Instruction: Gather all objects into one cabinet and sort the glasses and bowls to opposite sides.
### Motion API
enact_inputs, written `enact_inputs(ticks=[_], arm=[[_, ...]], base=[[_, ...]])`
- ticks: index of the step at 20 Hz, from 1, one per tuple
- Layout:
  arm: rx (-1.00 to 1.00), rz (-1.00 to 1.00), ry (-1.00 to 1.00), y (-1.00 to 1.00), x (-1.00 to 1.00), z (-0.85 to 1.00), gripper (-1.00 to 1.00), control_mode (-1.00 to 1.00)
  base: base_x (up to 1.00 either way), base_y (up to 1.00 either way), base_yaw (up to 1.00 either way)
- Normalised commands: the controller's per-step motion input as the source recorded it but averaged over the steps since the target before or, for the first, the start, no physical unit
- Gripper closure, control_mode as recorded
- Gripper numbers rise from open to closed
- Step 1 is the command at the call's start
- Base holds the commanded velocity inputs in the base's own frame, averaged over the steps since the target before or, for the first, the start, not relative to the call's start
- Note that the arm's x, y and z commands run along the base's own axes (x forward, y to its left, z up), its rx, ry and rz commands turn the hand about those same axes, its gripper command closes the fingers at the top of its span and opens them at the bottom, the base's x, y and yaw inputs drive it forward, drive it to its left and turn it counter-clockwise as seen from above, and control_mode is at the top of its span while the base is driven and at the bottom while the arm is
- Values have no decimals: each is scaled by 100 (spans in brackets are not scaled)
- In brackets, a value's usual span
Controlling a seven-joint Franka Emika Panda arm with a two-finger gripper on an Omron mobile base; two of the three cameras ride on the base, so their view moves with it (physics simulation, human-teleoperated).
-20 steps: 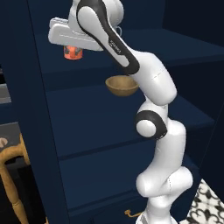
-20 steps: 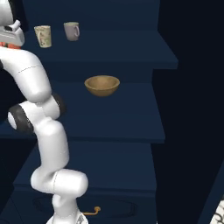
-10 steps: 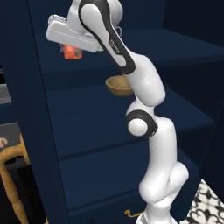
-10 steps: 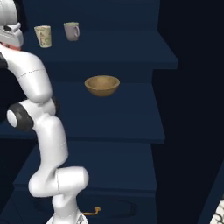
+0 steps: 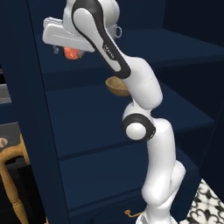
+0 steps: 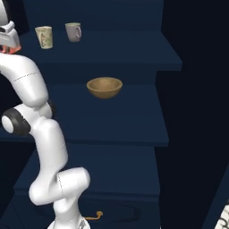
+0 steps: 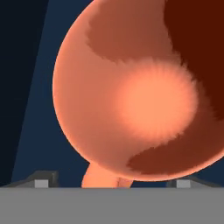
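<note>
Now the orange-red cup is seen at the top shelf's nine o'clock end, under the claw, whose tips are spread wide beside it; glasses are evidently being kept there, apart from the wooden bowl one shelf lower.

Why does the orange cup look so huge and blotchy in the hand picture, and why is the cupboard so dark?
In the hand view the orange cup sits right up against the camera, so it looms large, with a bright glowing patch and dark red shaded areas. In the right base view the cupboard is dim navy with black shadow at the right, yet the wooden bowl looks sharp.
</note>
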Motion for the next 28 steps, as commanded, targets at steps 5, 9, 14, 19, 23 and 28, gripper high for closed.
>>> enact_inputs(ticks=[5, 9, 14, 19, 23, 28], arm=[[-24, 0, 9, 1, 1, 77, -100, -100], [-21, 0, 15, 0, 9, 70, -100, -100], [-29, 0, 20, -13, -53, 62, -100, -100], [-38, 0, 8, -41, -92, 19, -100, -100], [-27, 0, 8, -54, -92, 1, -100, -100], [-7, -5, 10, -68, -94, -6, -100, -100]], base=[[0, 0, 0], [0, 0, 0], [0, 0, 0], [0, 0, 0], [0, 0, 0], [0, 0, 0]])
